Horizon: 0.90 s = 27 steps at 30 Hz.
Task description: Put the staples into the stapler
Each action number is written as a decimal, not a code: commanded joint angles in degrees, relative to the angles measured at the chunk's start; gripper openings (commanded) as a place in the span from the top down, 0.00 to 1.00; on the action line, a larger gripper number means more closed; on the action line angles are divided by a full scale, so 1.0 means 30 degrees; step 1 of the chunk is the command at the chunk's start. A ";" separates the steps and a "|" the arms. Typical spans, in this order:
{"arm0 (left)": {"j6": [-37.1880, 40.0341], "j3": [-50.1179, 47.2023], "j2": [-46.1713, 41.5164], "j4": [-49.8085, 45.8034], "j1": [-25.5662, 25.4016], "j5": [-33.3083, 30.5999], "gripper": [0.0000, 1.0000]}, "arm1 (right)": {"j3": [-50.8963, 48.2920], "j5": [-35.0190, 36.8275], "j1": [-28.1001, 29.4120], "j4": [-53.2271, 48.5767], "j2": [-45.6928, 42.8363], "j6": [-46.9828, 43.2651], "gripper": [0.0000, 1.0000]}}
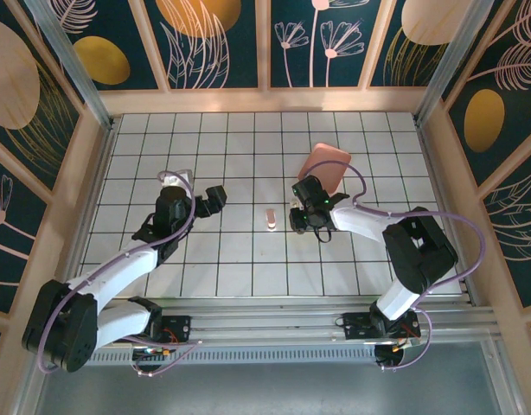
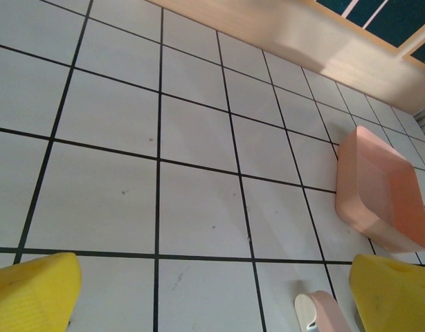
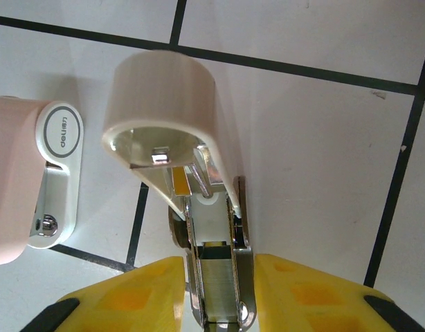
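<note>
Pink tray (image 1: 328,164) sits at 1 o'clock from table centre, plain pink floor showing inside in the left wrist view; its near edge is partly covered by the right arm's cable in the top view

Stapler (image 3: 164,86) at the right gripper (image 1: 297,218), just past table centre at 3 o'clock; cream cover flipped up, metal channel exposed. Grey metal strip in that channel looks like the staples (image 3: 216,287), hard to be sure. Yellow fingers (image 3: 302,297) sit tight against both sides of the channel, narrow gap; cannot tell if they clamp it or just flank it

Pink piece (image 1: 271,219) with white end and a logo lies on the table at 9 o'clock of the stapler, close beside it, not touching

Left gripper (image 1: 215,200) at 9 o'clock from centre, above the table, jaws wide apart and holding nothing, yellow fingertips (image 2: 32,294) at the two bottom corners of its own view

Table (image 1: 239,259) is white tile with black grid lines. Walls (image 1: 222,39) are dark teal panels with gold and pink plant shapes in wood frames; metal rail (image 1: 274,324) along the 6 o'clock edge carries both arm bases

Stapler is mostly hidden under the gripper in the top view; the pink piece is cut off at the bottom of the left wrist view
</note>
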 commanded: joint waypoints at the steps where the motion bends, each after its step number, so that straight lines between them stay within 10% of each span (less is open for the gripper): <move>1: 0.0867 0.1188 0.0782 0.0204 0.0093 0.1289 0.03 | 0.0706 0.0357 -0.0015 -0.0596 -0.1419 0.0553 0.67; 27: 0.7134 1.6513 1.5828 -0.6292 -0.3815 1.2897 0.14 | -0.7323 -0.9850 -0.4932 0.5201 -0.5350 1.1684 0.69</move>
